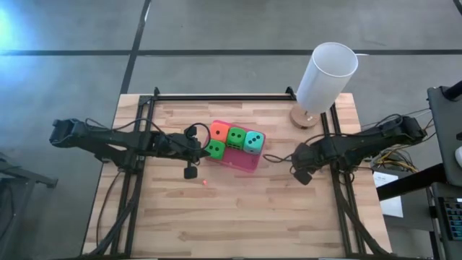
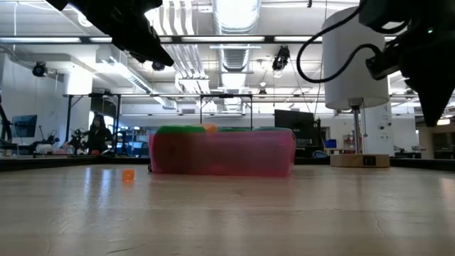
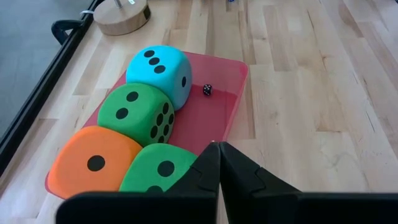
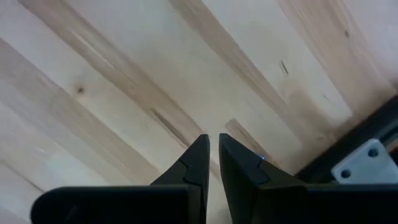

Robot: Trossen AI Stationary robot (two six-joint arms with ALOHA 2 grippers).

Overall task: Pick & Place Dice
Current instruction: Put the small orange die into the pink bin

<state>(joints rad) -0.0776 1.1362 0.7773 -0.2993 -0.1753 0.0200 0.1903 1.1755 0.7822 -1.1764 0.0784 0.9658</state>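
Four dice sit side by side in the pink bin (image 1: 245,162): orange (image 1: 219,132), green (image 1: 236,136), teal (image 1: 253,141) and a second green (image 1: 214,149). The left wrist view shows them as orange (image 3: 93,158), green (image 3: 134,112), teal (image 3: 158,68) and green (image 3: 158,168). My left gripper (image 1: 201,148) hangs shut in the air beside the near green die, fingertips (image 3: 216,148) over the bin's edge. My right gripper (image 1: 292,156) is shut above bare table (image 4: 213,140), right of the bin. In the low view only the dice tops (image 2: 181,129) show above the bin (image 2: 222,153).
A tall white cylinder (image 1: 325,76) on a round wooden base stands at the far right of the table. A tiny black die (image 3: 207,90) lies in the bin. A small orange bit (image 1: 205,182) lies on the table near the bin. Black rails (image 1: 216,96) border the tabletop.
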